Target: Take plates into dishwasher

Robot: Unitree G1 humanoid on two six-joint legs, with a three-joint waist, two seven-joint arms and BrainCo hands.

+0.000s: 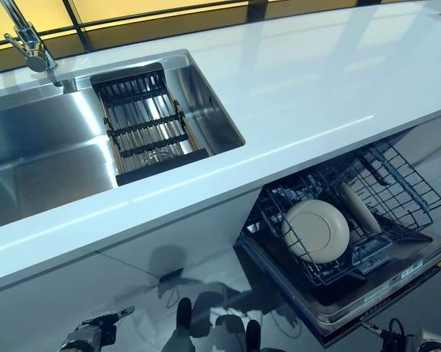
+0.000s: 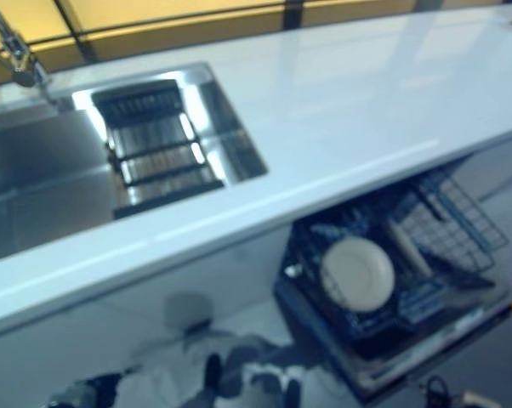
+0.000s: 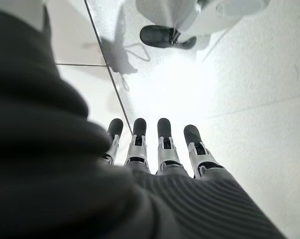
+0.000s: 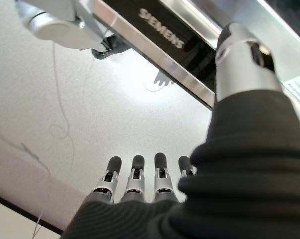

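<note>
With two plates (image 1: 316, 230) standing in the pulled-out dishwasher rack (image 1: 404, 183), loading appears complete; worktop (image 1: 316, 81) and sink (image 1: 37, 154) hold none. Left hand (image 3: 155, 149) and right hand (image 4: 140, 181) hang with straight, empty fingers.

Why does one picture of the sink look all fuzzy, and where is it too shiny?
The right eye view is blurred all over, so the plate looks smeary; the left eye view shows it crisply. There, light glints off the sink wall and streaks the counter. In the left wrist view the floor glares white.
</note>
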